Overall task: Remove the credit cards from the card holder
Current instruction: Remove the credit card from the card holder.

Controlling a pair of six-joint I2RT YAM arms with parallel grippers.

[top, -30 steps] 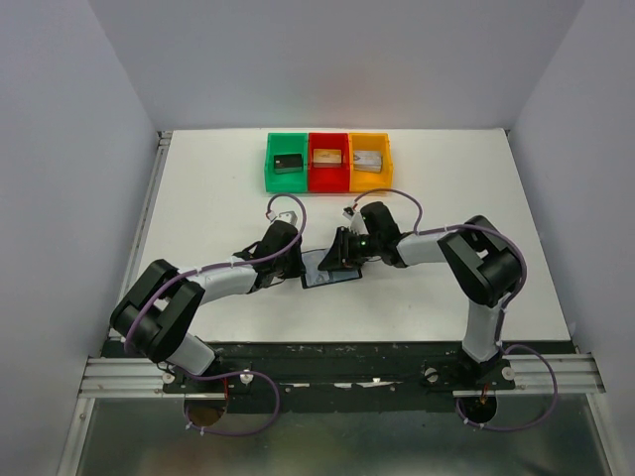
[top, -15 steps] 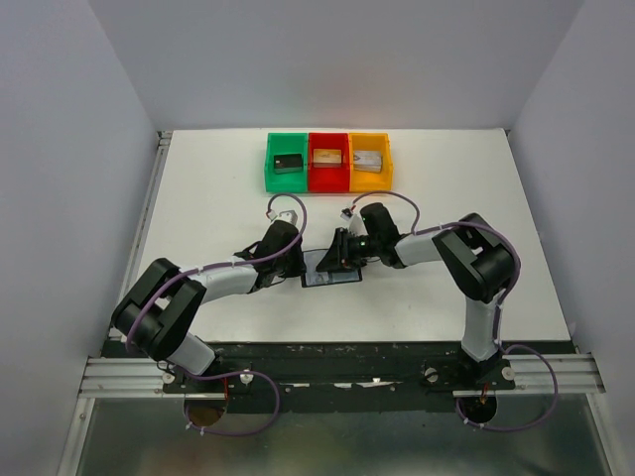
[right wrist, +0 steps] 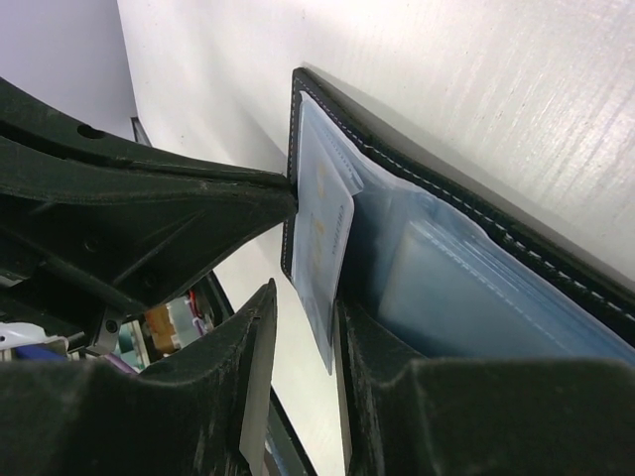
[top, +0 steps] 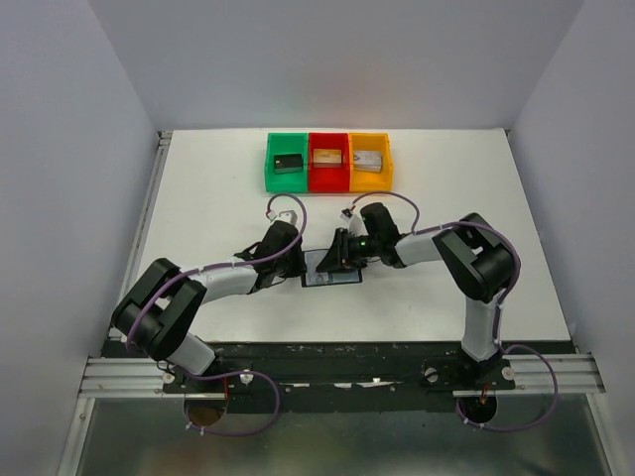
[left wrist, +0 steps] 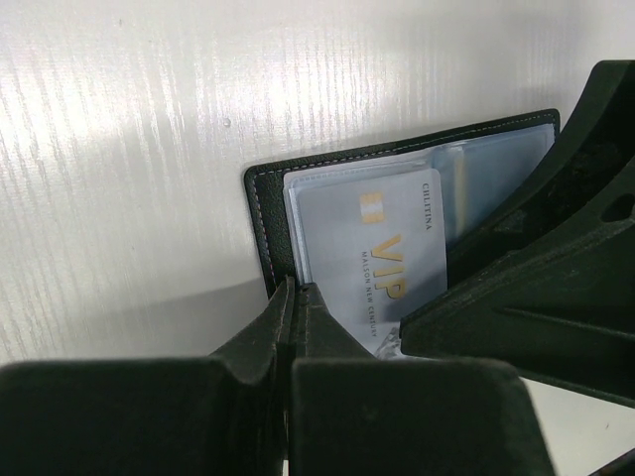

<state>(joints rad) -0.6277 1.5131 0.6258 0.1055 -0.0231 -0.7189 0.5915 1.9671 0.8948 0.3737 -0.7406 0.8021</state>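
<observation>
The card holder (top: 330, 273) lies open on the white table between both grippers. In the left wrist view its black cover (left wrist: 261, 213) frames a pale silver-grey credit card (left wrist: 382, 253) with gold "VIP" lettering, sticking partly out of a blue-grey slot. My left gripper (left wrist: 295, 290) is shut on the holder's near edge. My right gripper (right wrist: 301, 312) is open, its fingers (right wrist: 260, 342) on either side of the silver-grey card's (right wrist: 322, 233) free end; the card rests against one finger, with a gap to the other. The other cards are hidden in the slots.
Green (top: 288, 178), red (top: 328, 179) and yellow (top: 369, 179) bins stand in a row at the back of the table, each holding a small block. The table's raised left rail (top: 149, 213) runs along the side.
The right gripper has barely moved, staying at the card holder. The left gripper and the holder have barely moved.
</observation>
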